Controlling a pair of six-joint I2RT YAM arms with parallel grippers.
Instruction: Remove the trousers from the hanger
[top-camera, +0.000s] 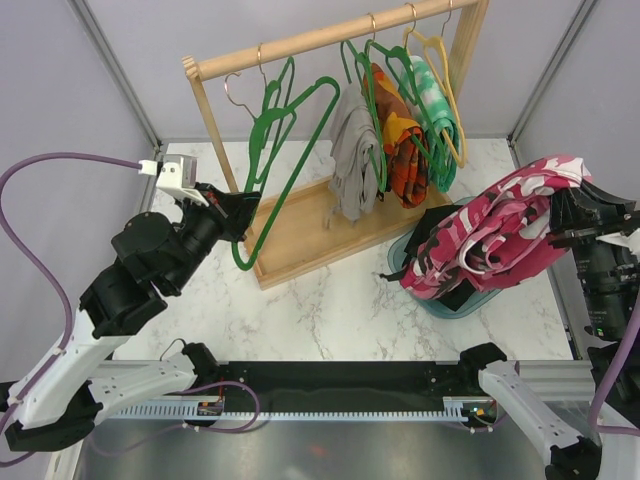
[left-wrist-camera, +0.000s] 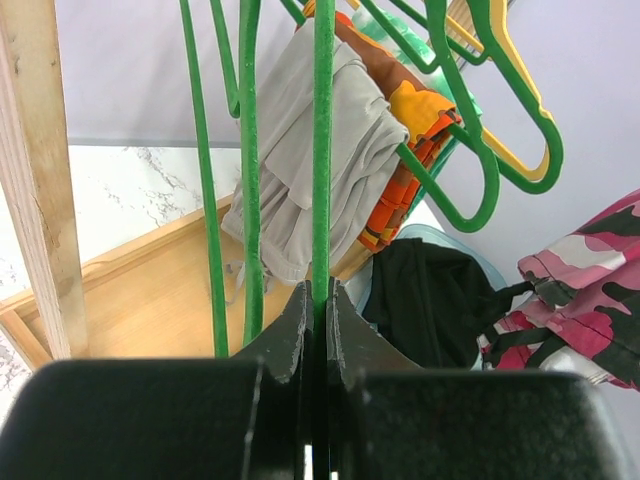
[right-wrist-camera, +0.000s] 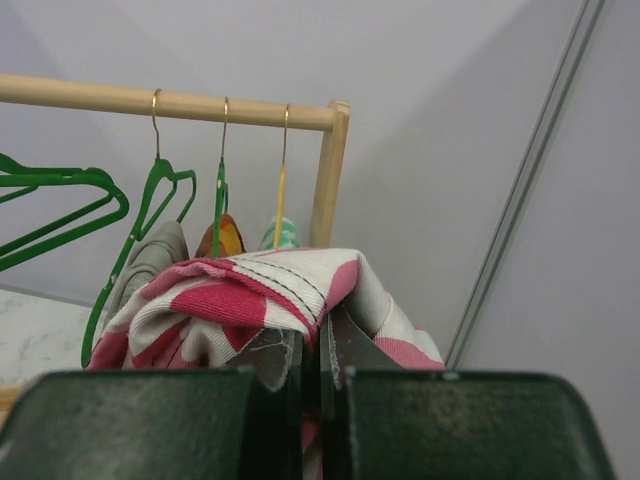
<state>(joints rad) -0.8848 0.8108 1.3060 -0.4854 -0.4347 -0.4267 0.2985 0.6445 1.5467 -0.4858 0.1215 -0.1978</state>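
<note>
- Left gripper (left-wrist-camera: 320, 298): fingers clamped on bar of empty green hanger (left-wrist-camera: 322, 150).
- Right gripper (right-wrist-camera: 318, 340): pinching camouflage trousers (top-camera: 495, 230), held off wooden rack (top-camera: 300, 42), above teal bin (top-camera: 441, 305).
- Pinch visible in right wrist view only; top view hides it under fabric.
- Black trousers (left-wrist-camera: 430, 300) in bin: plain in left wrist view, mostly covered in top view.
- Grey trousers (top-camera: 355, 165) hang on rack.
</note>
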